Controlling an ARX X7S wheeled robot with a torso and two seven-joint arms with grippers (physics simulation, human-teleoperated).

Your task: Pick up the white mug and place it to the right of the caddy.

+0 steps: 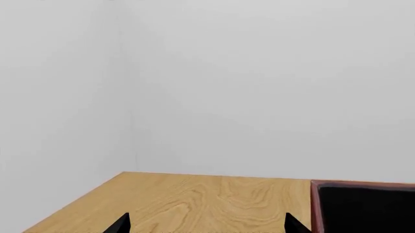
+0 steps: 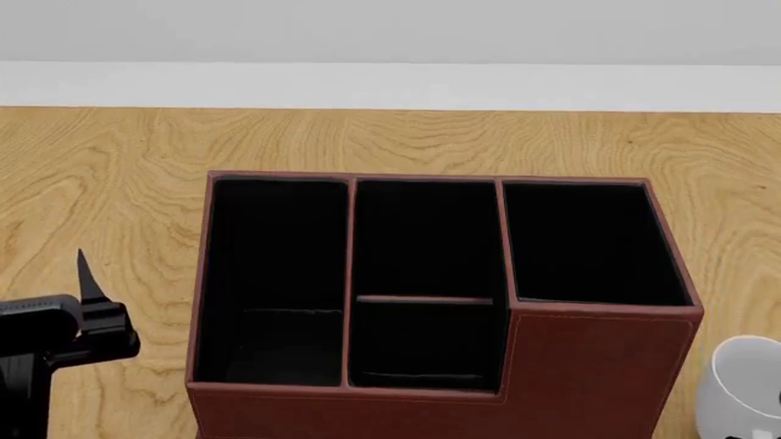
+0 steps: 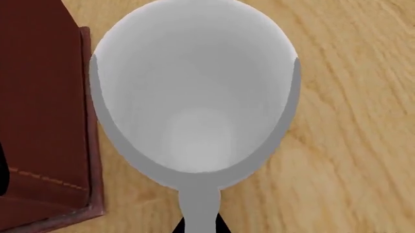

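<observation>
The white mug (image 3: 194, 97) fills the right wrist view, seen from above into its empty inside. Its handle (image 3: 198, 213) runs between my right gripper's (image 3: 199, 226) two black fingers, which are shut on it. The mug also shows in the head view (image 2: 738, 386), just right of the caddy's front right corner. I cannot tell whether it rests on the table. The reddish-brown caddy (image 2: 586, 366) with black-lined compartments stands in the middle; its side shows in the right wrist view (image 3: 39, 107). My left gripper (image 1: 207, 224) is open and empty, left of the caddy (image 1: 314, 204).
The light wooden table (image 2: 110, 174) runs back to a white wall (image 2: 390, 37). Its left far corner shows in the left wrist view (image 1: 129, 174). My left arm (image 2: 49, 334) stands low at the caddy's left.
</observation>
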